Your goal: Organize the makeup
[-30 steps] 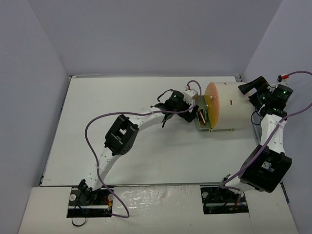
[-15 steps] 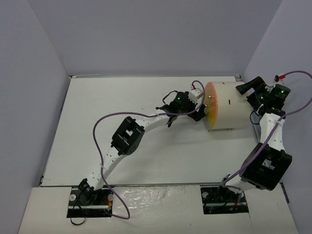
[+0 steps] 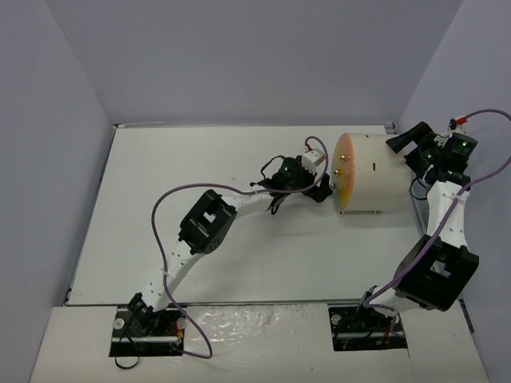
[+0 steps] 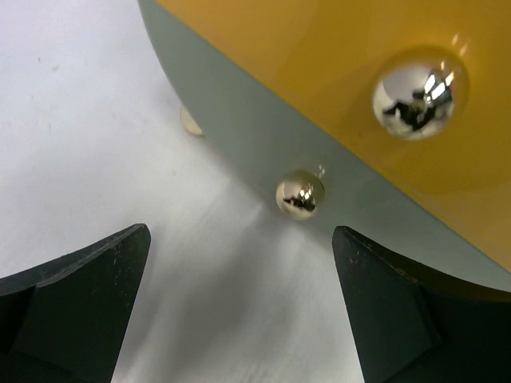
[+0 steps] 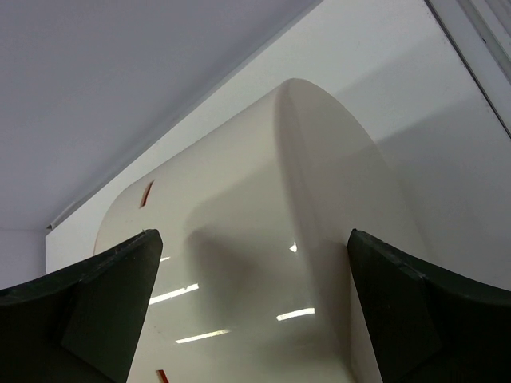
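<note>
No makeup shows in any view. The cream drum [image 3: 375, 179] lies on its side with its orange drawer face [image 3: 345, 170] turned left and its drawers shut. My left gripper [image 3: 323, 190] is open and empty just left of that face. In the left wrist view my left gripper [image 4: 239, 307] points at a small gold knob [image 4: 300, 194] on the grey lower drawer front [image 4: 239, 120]; a bigger knob [image 4: 415, 88] sits on the orange face [image 4: 319, 40]. My right gripper [image 3: 409, 152] is open at the drum's back end. In the right wrist view my right gripper [image 5: 251, 315] straddles the drum [image 5: 263, 239].
The white table [image 3: 200, 159] has raised rims at the left and back, and grey walls close around it. A small pale foot [image 4: 190, 122] of the drum rests on the table. The left arm's purple cable [image 3: 160, 215] loops over the table's left half.
A drawer that stood pulled out of the drum's face one second ago is now shut. My left gripper went right with it, then drew back slightly left. The right arm barely moved.
</note>
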You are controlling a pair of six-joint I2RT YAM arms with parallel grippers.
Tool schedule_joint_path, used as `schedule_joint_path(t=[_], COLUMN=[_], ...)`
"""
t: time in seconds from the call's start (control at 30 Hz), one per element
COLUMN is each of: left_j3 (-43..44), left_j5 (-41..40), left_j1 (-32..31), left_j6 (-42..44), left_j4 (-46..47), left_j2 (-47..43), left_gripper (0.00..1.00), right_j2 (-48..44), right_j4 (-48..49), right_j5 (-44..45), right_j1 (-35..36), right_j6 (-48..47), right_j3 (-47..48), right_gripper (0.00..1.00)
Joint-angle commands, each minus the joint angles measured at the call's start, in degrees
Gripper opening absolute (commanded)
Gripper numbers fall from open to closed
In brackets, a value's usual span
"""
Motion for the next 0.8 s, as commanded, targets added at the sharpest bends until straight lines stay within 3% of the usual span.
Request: schedule_joint_path(t=[0.0, 0.2, 0.43, 0.77], left_j3=[-7.02, -17.08, -26.71, -34.53], left_j5=[-5.15, -9.27, -22.95, -41.42], left_j1=[2.69, 6.42, 9.43, 12.49], left_j6=[-2.07, -2.78, -1.34, 1.77], left_j4=[8.75, 4.26, -17.13, -44.29], left_j2=[-14.93, -26.28, -49.24, -84.08], left_gripper=[0.97, 0.97, 0.97, 0.97], right_j2=[-3.01, -9.61, -23.50, -42.62], right_j4=[-3.63, -7.37, -11.35, -11.71], right_j5=[-0.98, 5.20, 11.05, 23.91], right_j1=[1.59, 1.58, 2.73, 16.94], right_j6=[-3.39, -8.91, -14.73, -20.02], right_j3=[9.17, 11.92, 8.39, -1.01], right_gripper=[1.00, 1.00, 1.00, 1.00])
